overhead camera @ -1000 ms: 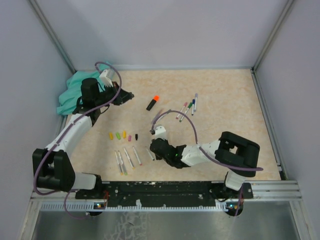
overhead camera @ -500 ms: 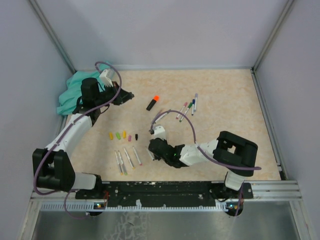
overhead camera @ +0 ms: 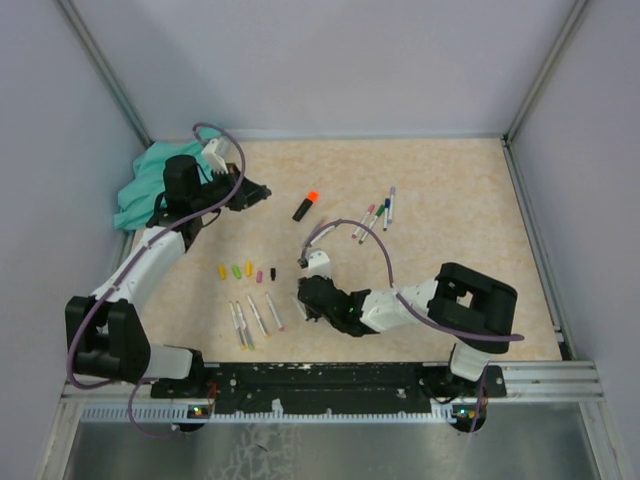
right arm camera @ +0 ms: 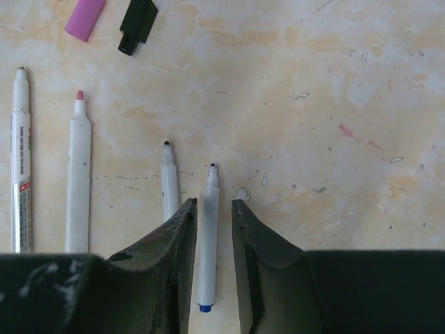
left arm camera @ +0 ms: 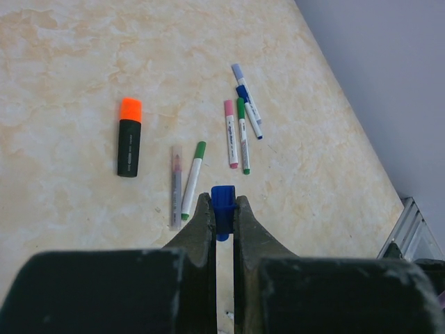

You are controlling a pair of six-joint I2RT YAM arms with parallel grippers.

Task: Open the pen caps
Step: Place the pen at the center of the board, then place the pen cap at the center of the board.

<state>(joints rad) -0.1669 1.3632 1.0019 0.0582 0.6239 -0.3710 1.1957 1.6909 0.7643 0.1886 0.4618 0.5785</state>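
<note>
My left gripper (left arm camera: 222,203) is shut on a blue pen cap (left arm camera: 222,198), held above the table at the back left (overhead camera: 262,190). My right gripper (right arm camera: 214,203) is open and low over the table (overhead camera: 303,305). An uncapped white pen (right arm camera: 208,243) with a blue end lies loose between its fingers. A row of loose pen caps (overhead camera: 247,271) lies left of it, among them a pink cap (right arm camera: 85,17) and a black cap (right arm camera: 138,24). Other uncapped pens (overhead camera: 255,318) lie in a row. Several capped pens (left arm camera: 240,132) and an orange-capped highlighter (left arm camera: 129,137) lie further back.
A teal cloth (overhead camera: 140,185) is bunched in the back left corner. Grey walls stand on three sides, and a metal rail (overhead camera: 340,378) runs along the near edge. The right arm's cable (overhead camera: 375,240) loops above the table.
The right gripper has opened around the white pen on the table, shifting slightly left. The left arm with the blue cap has barely moved.
</note>
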